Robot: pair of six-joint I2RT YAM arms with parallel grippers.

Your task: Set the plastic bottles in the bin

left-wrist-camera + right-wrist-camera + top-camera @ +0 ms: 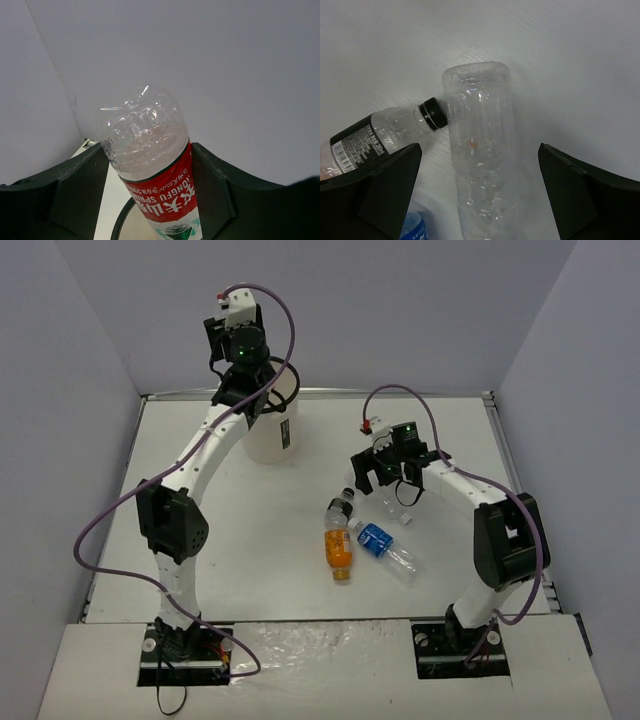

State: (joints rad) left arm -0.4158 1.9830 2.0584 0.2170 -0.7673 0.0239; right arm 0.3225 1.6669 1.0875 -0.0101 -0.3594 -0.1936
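Observation:
My left gripper [150, 192] is shut on the red-labelled plastic bottle [159, 185], whose clear ribbed end sticks out past the fingers. It hangs over the white bin [275, 435], whose black rim [120, 222] curves just below the bottle. My right gripper [480, 187] stands open above a plain clear bottle [480, 150] lying on the table, one finger on each side and apart from it. The black-capped bottle [375, 135] touches that bottle's side with its cap. The orange-filled bottle [338, 550] and the blue-labelled bottle [385, 548] lie nearer the front.
Grey walls close in the white table [230, 530] at the back and on both sides. The lying bottles cluster together right of centre, in front of the right gripper [390, 485]. The left arm [200, 455] arches over the table's left half.

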